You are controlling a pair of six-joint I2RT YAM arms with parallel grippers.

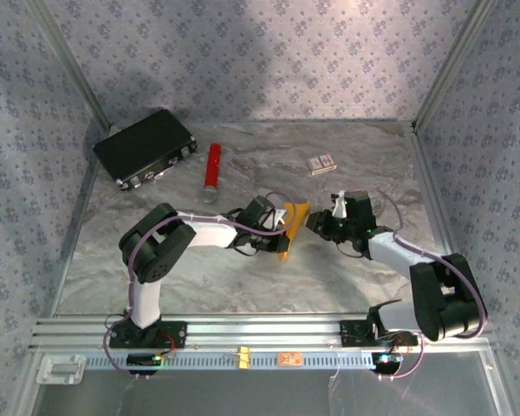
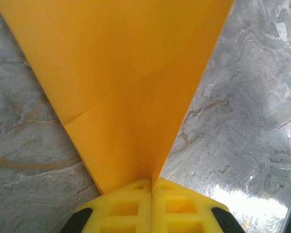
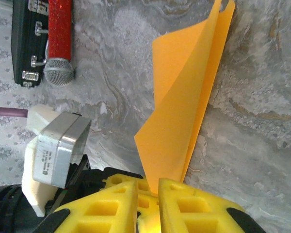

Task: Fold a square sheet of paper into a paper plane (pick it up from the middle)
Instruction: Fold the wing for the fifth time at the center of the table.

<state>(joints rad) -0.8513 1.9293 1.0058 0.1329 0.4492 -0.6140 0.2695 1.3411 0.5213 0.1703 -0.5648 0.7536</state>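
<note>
The square sheet of paper is orange-yellow, folded into narrow pointed layers, and stands on edge above the table's middle. My left gripper is shut on it. In the left wrist view the yellow fingers pinch the narrow end of the paper, which fans out ahead with a crease across it. My right gripper faces it from the right. In the right wrist view that gripper stands with a narrow gap between its fingers. The paper's lower end sits at that gap, with the left gripper's yellow fingers behind it.
A red cylinder with a silver mesh head lies at the back, also in the right wrist view. A black case sits back left. A small white-and-red box lies back right. Patterned walls enclose the marbled table.
</note>
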